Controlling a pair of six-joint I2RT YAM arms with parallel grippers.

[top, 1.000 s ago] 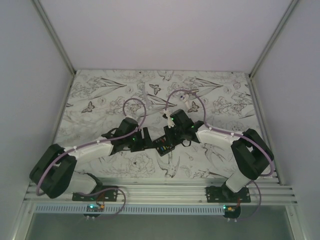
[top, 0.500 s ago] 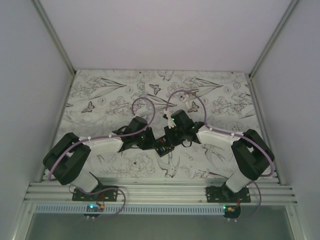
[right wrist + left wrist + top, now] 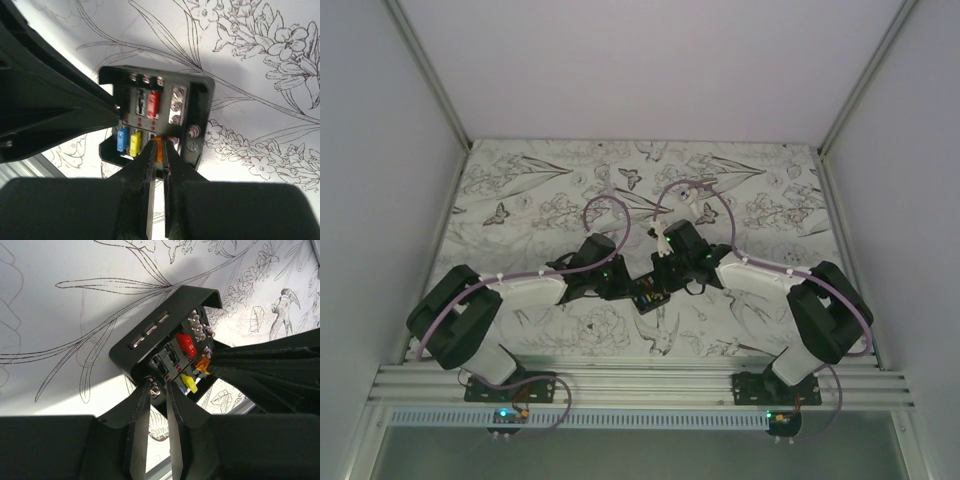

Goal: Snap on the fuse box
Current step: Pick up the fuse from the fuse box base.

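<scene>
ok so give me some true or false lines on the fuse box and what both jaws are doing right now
1. The fuse box has no cover on, so its fuses show. True.
2. The blue fuse sits right beside the red fuse. False: it sits beside the yellow fuse; the red one is in the other row.
3. The right jaws close around the orange fuse. True.
4. The left jaws hang well clear of the box. False: they pinch its edge at a screw.
5. The table cover is printed with flowers and butterflies. True.
</scene>
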